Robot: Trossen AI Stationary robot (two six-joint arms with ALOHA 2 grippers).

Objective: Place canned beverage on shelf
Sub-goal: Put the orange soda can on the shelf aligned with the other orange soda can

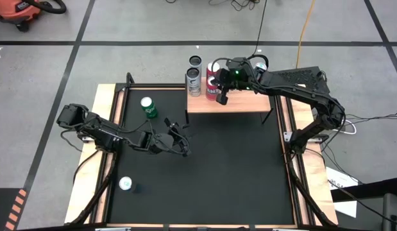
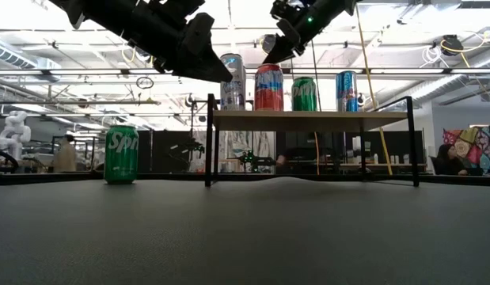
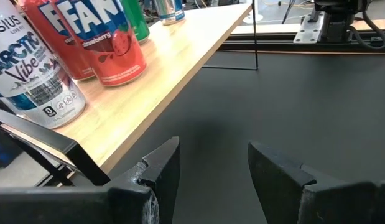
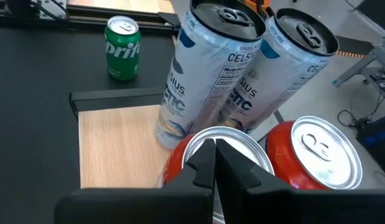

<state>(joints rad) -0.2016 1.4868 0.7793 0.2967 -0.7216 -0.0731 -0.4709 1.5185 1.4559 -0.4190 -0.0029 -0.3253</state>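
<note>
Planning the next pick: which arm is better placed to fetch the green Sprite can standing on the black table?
Left. Its gripper hovers empty, fingers apart, near the green Sprite can. The right gripper is shut, over the cans on the light-wood shelf.

Materials and finish: shelf, cans, surface, fingers.

The shelf (image 3: pixel 173 68) has a light wood board, smooth with fine grain and a satin sheen, carried on thin matt black metal legs. On the shelf, the white can (image 3: pixel 33 68) and the red can (image 3: pixel 111 43) are glossy printed metal; the red can's bare top shows bright brushed metal. Beside the shelf, the green can (image 2: pixel 121 154) on the surface is glossy printed metal too. The surface (image 1: pixel 236 173) is matt black, faintly textured, edged in pale wood. The left gripper's fingers (image 3: pixel 161 174) are matt black plastic, scuffed pale at one edge; the right gripper's fingers (image 4: pixel 204 165) look alike.
</note>
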